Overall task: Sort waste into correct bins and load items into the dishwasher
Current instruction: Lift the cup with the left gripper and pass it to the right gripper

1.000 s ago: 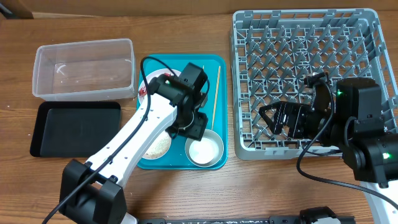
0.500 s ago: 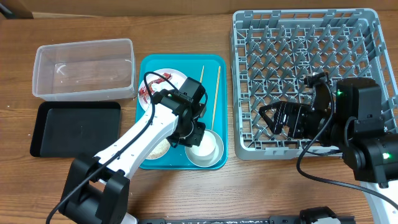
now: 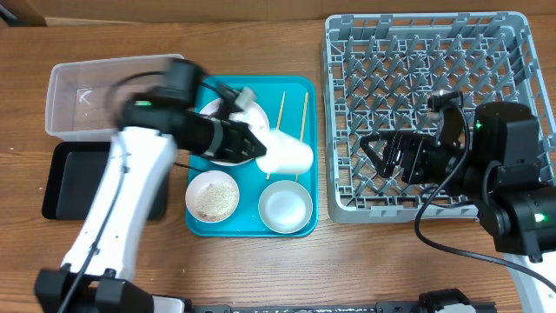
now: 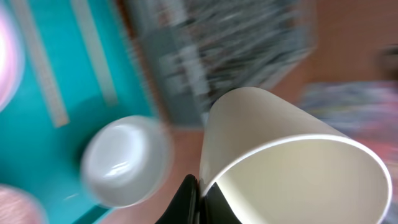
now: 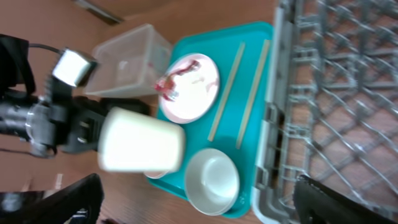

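My left gripper [image 3: 260,149] is shut on the rim of the small white cup [image 3: 289,154], holding it tipped on its side above the teal tray [image 3: 308,87]. In the left wrist view the black fingers [image 4: 189,198] pinch the cup [image 4: 280,155] wall. On the tray lie a white plate [image 3: 248,117] with the red wrapper [image 5: 172,83], two chopsticks [image 3: 302,122], a small dish of rice [image 3: 213,196] and a grey-rimmed bowl [image 3: 285,207]. My right gripper [image 3: 389,158] hangs open over the front left of the grey dish rack [image 3: 426,52], holding nothing.
The clear tub [image 3: 117,96] stands at the back left. In front of it lies the black tray [image 3: 65,178], partly under my left arm. Bare wooden table runs along the front edge.
The left gripper shut on the cup, lifted it off the tray and tipped it sideways as the arm swung left. The right gripper shifted slightly over the rack.
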You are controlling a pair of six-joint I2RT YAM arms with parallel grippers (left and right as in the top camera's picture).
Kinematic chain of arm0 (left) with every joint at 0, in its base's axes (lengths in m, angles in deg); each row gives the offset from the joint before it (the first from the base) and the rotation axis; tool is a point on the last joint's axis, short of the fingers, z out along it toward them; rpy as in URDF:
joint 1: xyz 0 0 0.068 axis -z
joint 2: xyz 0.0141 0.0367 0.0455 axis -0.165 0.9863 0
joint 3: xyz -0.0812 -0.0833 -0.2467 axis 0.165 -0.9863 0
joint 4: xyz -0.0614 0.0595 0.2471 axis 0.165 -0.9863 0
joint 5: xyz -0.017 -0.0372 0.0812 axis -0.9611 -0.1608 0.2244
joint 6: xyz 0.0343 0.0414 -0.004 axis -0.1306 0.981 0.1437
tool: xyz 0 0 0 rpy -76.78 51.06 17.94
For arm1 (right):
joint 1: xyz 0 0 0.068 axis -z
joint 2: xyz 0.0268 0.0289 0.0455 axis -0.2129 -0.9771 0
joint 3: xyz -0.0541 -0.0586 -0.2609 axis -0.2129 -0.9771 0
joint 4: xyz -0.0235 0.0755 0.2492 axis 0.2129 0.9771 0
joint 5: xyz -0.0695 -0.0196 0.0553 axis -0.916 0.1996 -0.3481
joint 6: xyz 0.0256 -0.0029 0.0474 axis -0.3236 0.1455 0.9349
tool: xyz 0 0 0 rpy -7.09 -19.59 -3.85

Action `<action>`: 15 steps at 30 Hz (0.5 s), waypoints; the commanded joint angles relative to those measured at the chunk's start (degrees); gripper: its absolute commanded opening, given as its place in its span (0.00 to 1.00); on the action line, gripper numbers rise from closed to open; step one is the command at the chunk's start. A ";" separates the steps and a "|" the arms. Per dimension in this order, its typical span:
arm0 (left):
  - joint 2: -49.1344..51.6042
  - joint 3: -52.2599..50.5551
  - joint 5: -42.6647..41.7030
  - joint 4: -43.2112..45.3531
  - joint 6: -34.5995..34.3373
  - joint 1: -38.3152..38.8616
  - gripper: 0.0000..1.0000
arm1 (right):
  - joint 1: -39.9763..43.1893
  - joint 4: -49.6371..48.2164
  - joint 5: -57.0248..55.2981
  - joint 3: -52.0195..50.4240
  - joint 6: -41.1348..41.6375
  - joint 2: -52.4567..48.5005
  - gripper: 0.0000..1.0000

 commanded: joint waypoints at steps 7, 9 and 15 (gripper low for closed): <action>-0.15 0.24 -35.91 -11.04 16.94 -8.09 0.04 | -2.23 -13.07 31.80 -0.02 -7.89 -4.74 0.91; -0.17 0.24 -37.33 -11.19 16.92 -7.98 0.04 | -4.11 -15.41 33.51 -0.02 -7.89 -6.95 0.90; -0.17 0.24 -37.48 -11.37 16.87 -7.98 0.04 | -11.15 -24.06 36.28 -0.02 -6.64 -11.76 0.88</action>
